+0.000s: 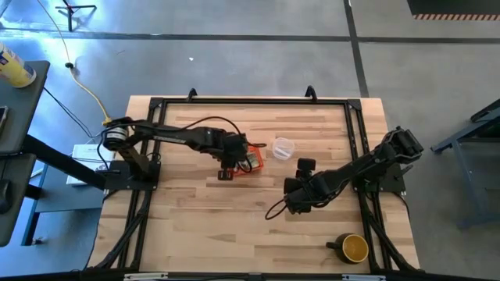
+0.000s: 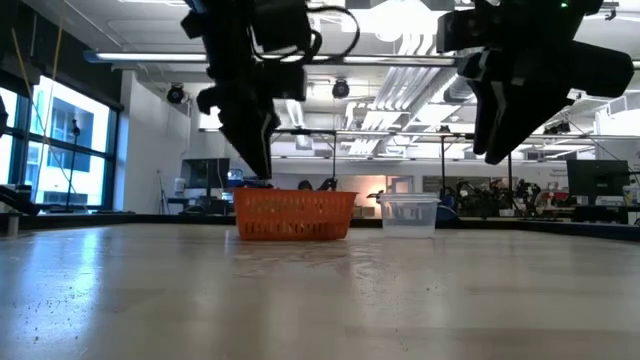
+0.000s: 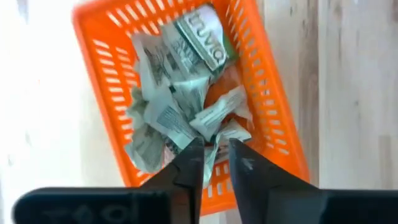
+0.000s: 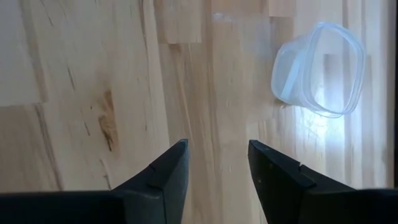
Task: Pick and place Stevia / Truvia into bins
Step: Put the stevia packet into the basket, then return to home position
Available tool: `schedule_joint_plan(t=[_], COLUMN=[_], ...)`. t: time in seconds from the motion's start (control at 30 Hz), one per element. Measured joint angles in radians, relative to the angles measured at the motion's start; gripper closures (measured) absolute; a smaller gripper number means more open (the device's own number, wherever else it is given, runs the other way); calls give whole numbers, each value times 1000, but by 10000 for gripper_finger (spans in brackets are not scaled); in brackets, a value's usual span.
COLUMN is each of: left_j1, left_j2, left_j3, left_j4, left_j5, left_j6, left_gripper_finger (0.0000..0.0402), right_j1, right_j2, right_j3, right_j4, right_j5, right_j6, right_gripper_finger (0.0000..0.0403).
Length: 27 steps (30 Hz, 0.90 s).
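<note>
Left pincer (image 3: 214,163) hangs directly above the orange bin (image 3: 273,118), at the centre of the high view, just left of the clear cup (image 1: 283,147). Left wrist view: the fingers sit close together with a narrow gap, tips over the near wall of the bin, nothing visibly clamped between them, so released or nearly closed on air. The sachets (image 3: 180,106) lie heaped inside the bin, crumpled, one showing its printed label near the far wall. The pile lies straight ahead of and below the fingertips, its long run along the bin's length, away from the pincer.

Right pincer (image 4: 214,165) hovers over bare bench (image 4: 93,74) at centre-right of the high view, fingers spread apart and empty; the clear cup stands upright in the upper right of its wrist view.

No loose sachets visible on the bench in any view, so the task looks about done. The left arm is the nearer one to the bin; likely only a lift away remains. A dark mug (image 1: 353,247) stands at the lower right of the high view.
</note>
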Motion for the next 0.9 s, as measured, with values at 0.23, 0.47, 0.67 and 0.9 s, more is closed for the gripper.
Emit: schedule_joint_plan(t=[0.23, 0.47, 0.67, 0.9], left_j1=[-1, -38, -33, -16], left_j2=[-20, -104, -285, -572], left_j3=[46, 100, 95, -60], left_j4=[-66, -66, -43, 28], left_j5=[-5, 173, 241, 211], left_j6=[-2, -73, -193, -313], left_gripper_finger=[248, 243, 256, 273], right_j1=[-16, -61, -193, -427], right_j2=[0, -14, -128, -338], right_j3=[0, 0, 0, 0], right_j4=[3, 106, 175, 226], right_j5=[9, -90, -108, -205], right_j6=[-21, -49, -136, -160], right_gripper_finger=[244, 245, 261, 269])
